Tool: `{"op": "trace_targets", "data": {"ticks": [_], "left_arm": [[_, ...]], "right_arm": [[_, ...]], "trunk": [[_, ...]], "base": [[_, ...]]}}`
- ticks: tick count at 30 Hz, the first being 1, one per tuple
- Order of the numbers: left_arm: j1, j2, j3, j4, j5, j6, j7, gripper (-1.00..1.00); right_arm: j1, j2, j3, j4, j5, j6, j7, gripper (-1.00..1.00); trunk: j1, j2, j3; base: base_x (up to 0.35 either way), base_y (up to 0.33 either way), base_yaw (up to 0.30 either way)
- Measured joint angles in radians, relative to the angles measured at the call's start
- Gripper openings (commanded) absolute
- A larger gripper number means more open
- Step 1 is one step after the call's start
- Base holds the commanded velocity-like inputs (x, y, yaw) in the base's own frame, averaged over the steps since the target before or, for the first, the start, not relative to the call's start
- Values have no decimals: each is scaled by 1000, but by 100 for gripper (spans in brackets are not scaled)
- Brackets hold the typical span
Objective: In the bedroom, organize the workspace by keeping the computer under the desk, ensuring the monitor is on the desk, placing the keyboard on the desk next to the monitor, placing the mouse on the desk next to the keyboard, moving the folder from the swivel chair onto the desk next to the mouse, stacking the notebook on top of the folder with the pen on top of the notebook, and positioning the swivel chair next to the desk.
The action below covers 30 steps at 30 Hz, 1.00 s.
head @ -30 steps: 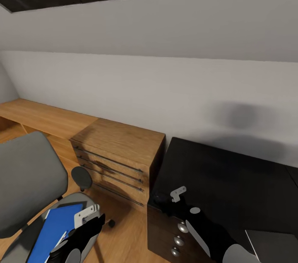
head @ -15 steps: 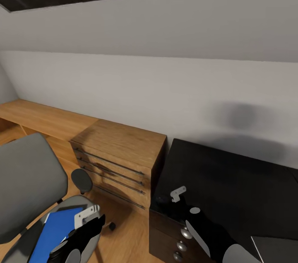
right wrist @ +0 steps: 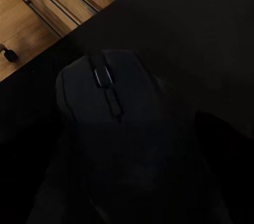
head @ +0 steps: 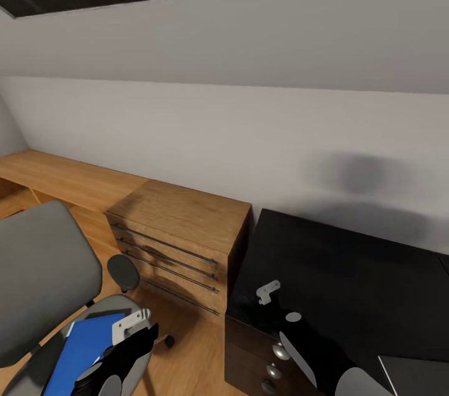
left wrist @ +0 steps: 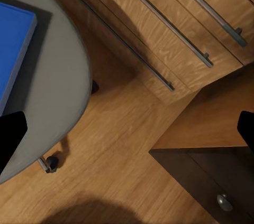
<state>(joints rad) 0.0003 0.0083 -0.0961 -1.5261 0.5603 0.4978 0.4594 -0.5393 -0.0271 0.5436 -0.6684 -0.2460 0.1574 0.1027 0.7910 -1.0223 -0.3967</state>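
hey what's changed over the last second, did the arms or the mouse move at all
Mostly the camera moved: a second ago the whole head view slid slightly, and since half a second ago it has held still. The right gripper still hangs over the desk above the mouse, and the left gripper stays over the swivel chair beside the folder. Nothing was grasped or released.

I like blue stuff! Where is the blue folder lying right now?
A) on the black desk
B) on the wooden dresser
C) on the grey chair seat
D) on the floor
C: the blue folder lies flat on the swivel chair seat.
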Motion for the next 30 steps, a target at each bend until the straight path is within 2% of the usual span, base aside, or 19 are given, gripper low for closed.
{"op": "trace_targets", "data": {"ticks": [5,14,22,26,30], "left_arm": [[0,0,0,0,0,0,0,100],[0,0,0,-1,-1,-1,0,100],[0,0,0,-1,-2,-3,1,100],[0,0,0,-1,-2,-3,1,100],[0,0,0,-1,-3,-3,2,100]], "right_arm": [[0,1,0,-1,18,0,0,-100],[0,0,0,-10,23,-2,-1,-100],[0,-1,2,-69,22,-20,-19,-100],[0,-2,3,-105,20,-19,-74,-100],[3,-5,0,-178,18,-14,-160,-100]], "trunk": [[0,0,0],[0,0,0],[-31,56,25],[-46,84,38],[-61,112,50]], "base": [[0,0,0],[0,0,0],[0,0,0],[0,0,0],[0,0,0]]}}
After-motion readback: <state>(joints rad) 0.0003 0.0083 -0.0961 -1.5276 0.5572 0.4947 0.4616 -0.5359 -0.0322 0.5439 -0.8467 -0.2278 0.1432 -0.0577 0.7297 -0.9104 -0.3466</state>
